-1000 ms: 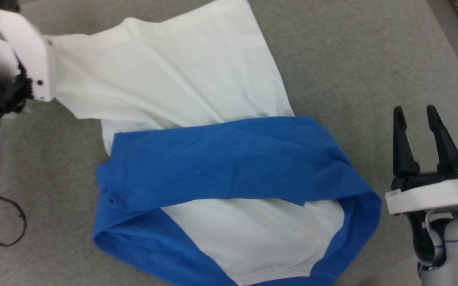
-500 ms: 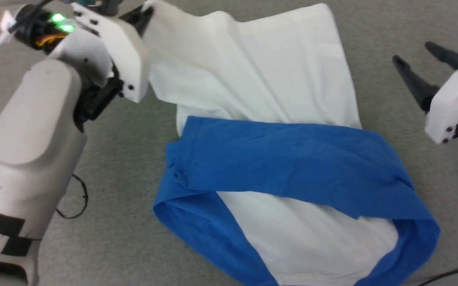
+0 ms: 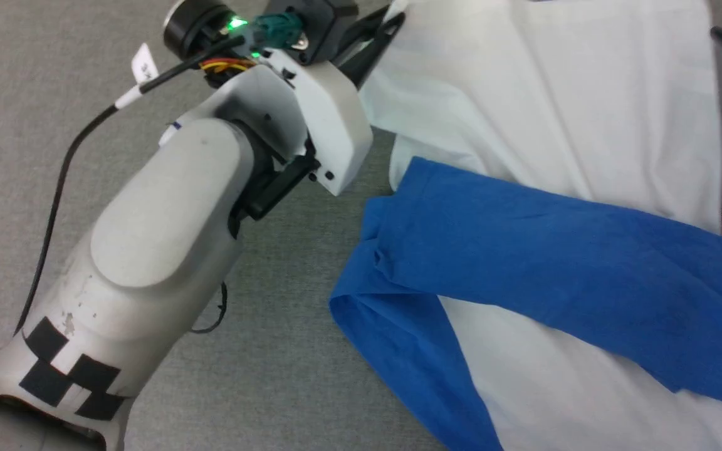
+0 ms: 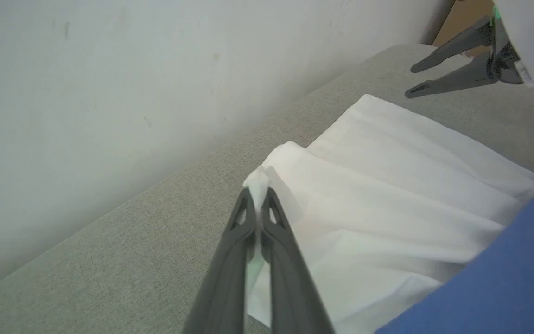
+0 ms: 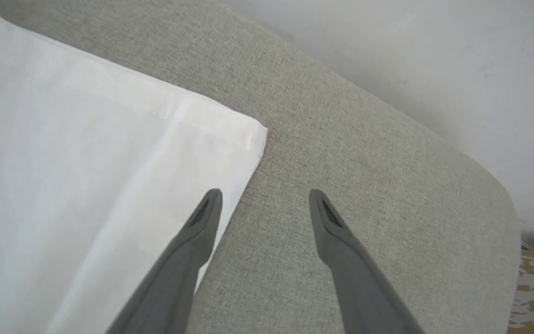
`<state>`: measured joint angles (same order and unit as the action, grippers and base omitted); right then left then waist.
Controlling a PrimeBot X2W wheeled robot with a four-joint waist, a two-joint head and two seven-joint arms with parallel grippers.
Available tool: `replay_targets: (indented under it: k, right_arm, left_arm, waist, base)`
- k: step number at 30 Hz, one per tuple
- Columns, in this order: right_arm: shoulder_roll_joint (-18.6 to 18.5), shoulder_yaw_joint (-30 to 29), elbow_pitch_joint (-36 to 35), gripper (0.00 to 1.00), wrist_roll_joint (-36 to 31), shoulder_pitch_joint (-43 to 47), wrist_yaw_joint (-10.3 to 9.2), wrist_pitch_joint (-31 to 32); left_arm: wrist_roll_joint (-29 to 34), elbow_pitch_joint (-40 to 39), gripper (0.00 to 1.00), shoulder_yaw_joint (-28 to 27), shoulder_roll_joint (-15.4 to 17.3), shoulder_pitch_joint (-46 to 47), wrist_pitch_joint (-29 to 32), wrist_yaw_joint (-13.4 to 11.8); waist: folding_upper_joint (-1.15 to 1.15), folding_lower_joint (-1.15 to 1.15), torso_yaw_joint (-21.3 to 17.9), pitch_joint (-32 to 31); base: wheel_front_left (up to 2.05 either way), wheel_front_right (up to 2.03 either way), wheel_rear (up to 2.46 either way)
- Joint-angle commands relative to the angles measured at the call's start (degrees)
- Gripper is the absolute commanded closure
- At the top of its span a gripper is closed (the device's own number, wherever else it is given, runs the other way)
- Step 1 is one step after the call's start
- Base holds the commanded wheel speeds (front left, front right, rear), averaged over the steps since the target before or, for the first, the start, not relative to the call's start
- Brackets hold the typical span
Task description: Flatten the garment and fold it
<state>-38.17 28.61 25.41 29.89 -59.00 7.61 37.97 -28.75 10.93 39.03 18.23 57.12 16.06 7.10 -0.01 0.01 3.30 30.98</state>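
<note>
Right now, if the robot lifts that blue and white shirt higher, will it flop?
Probably floppy: the garment lies wrinkled, its blue part folded over the white. Likely light too: the left gripper, jaws shut, holds a bunched white corner by a small pinch.

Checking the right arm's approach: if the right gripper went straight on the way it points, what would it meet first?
The open right gripper would probably meet the grey surface just beside the garment corner; depth is unclear, so it might brush the hem.
</note>
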Motion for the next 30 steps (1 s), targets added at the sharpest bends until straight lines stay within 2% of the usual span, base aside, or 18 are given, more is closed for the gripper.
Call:
replay_targets:
  k: [1, 7, 12, 13, 14, 15, 17, 20, 30]
  right_arm:
    - [-0.2, 0.5, 1.0, 0.0, -0.2, -1.0, -0.12, 0.1]
    - [-0.7, 4.9, 7.9, 0.0, 1.5, -3.1, -0.12, -0.4]
    - [-2.1, 11.5, 9.1, 0.0, 3.9, -3.0, -0.12, -0.4]
    - [-2.4, 12.9, 9.3, 0.32, 4.7, -2.9, -0.12, -0.1]
    - [-2.7, 14.2, 9.4, 0.59, 5.4, -2.8, -0.12, 0.4]
    - [-3.2, 15.8, 9.0, 1.0, 5.8, -2.8, -0.12, 0.6]
    - [-4.4, 18.0, 8.6, 1.0, 6.3, -3.3, -0.12, -0.8]
    - [-4.5, 18.2, 10.2, 1.0, 6.9, -4.5, -0.12, -5.2]
    - [-0.9, 16.1, 20.5, 1.0, 3.0, -6.5, -0.12, -20.3]
  left_arm:
    - [0.3, -0.3, 1.0, 0.4, -0.3, 0.8, -0.4, 0.4]
    - [0.4, -0.8, 1.0, 2.3, -1.7, 0.8, -1.2, 0.4]
    - [0.1, -0.2, 1.0, 2.8, -1.9, 0.9, -1.7, 0.4]
    - [0.1, 0.0, 1.0, 2.8, -1.8, 0.9, -1.8, 0.4]
    - [0.1, 0.2, 1.0, 2.9, -1.8, 0.9, -1.9, 0.4]
    - [0.1, 0.5, 1.0, 2.9, -1.7, 0.9, -2.0, 0.4]
    - [0.1, 0.9, 1.0, 3.0, -1.6, 0.8, -2.3, 0.3]
    - [0.0, 1.7, 1.0, 2.7, -1.4, 0.6, -3.2, 0.1]
    - [-0.4, 7.9, 1.0, -0.4, 1.5, 0.4, -8.0, -1.0]
  waist:
    - [0.01, -0.01, 4.3, 3.8]
    - [0.01, -0.01, 6.1, 4.4]
    - [0.01, -0.01, 6.0, 4.3]
    - [0.01, -0.01, 5.9, 4.3]
    - [0.01, -0.01, 5.8, 4.3]
    - [0.01, -0.01, 5.6, 4.2]
    - [0.01, -0.01, 5.2, 4.0]
    - [0.01, -0.01, 4.4, 2.9]
    - [0.01, -0.01, -1.4, -5.4]
  base:
    - [0.0, 0.0, 0.0]
    - [0.0, 0.0, 0.0]
    - [0.0, 0.0, 0.0]
    - [0.0, 0.0, 0.0]
    - [0.0, 0.0, 0.0]
    - [0.0, 0.0, 0.0]
    - [0.0, 0.0, 0.0]
    - [0.0, 0.0, 0.0]
    - [0.0, 0.0, 0.0]
